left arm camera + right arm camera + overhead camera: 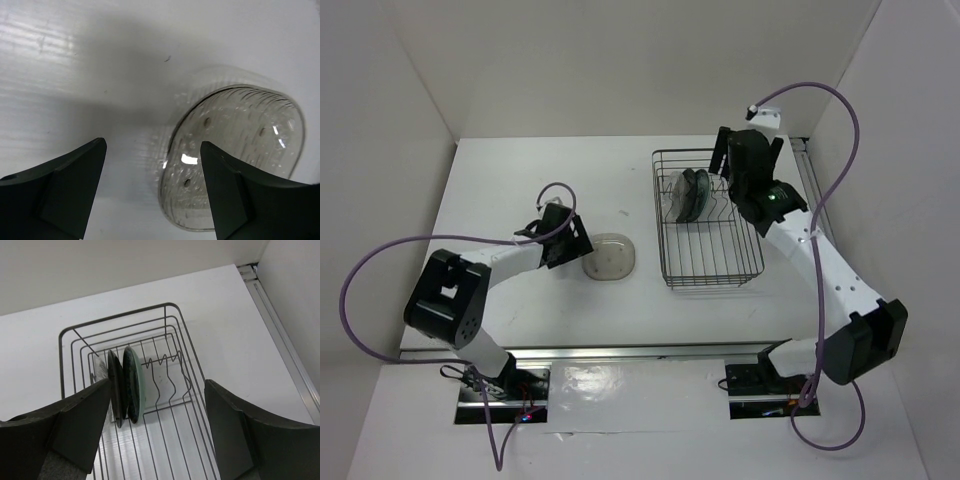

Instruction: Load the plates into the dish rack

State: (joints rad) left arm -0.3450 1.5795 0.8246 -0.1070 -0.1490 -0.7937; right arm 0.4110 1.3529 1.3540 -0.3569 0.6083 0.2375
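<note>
- The beige plate (pixel 610 258) lies flat near the middle of the surface (pixel 520 180), just beside the dish rack's (pixel 715 255) near left corner.
- Your left tool (pixel 152 145) hovers at that plate's left rim. In the wrist view the plate sits under one finger and reaches only partly into the gap.
- That tool is spread wide and grasps nothing. You cannot tell from these views whether a finger touches the rim.
- The rack stands on the right half of the surface, towards the far edge.
- Three plates stand on edge among its prongs, side by side: clear glass (pixel 100 369), black (pixel 116 390), blue-green (pixel 134 385).
- Your right tool (pixel 157 384) hangs above the rack's far end, over those plates and apart from them.
- It is released, fingers wide, with nothing in them.
</note>
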